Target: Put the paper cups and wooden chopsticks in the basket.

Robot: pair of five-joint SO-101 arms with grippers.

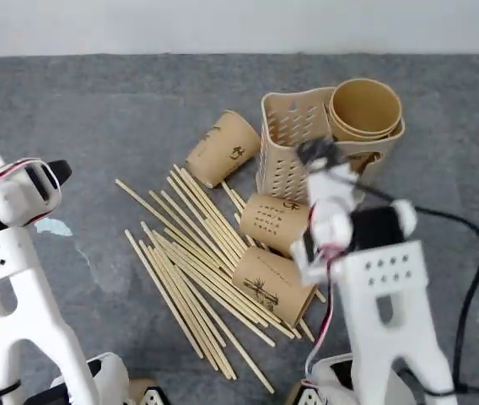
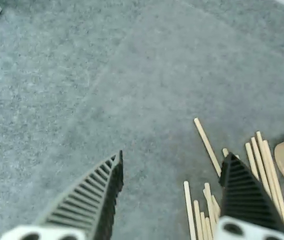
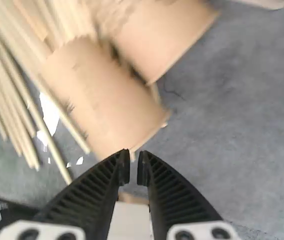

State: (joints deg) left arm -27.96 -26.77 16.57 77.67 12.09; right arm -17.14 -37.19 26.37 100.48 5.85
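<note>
A beige perforated basket (image 1: 290, 139) stands at the back of the grey mat, with stacked paper cups (image 1: 364, 108) upright in its right end. Three more cups lie on their sides: one left of the basket (image 1: 223, 148), two in front of it (image 1: 273, 221) (image 1: 270, 285). Several wooden chopsticks (image 1: 193, 261) are strewn over the mat's middle. My right arm (image 1: 341, 224) hangs over the two front cups; its gripper (image 3: 133, 162) is shut on nothing, just short of the nearer cup (image 3: 102, 100). My left gripper (image 2: 172, 165) is open above bare mat, with chopstick ends (image 2: 207, 145) beside it.
A small pale scrap (image 1: 54, 226) lies on the mat near the left arm (image 1: 20, 192). White flecks (image 3: 49, 112) lie beside the chopsticks by the right gripper. A black cable (image 1: 467, 278) loops to the right of the right arm. Bare mat stretches across the back left.
</note>
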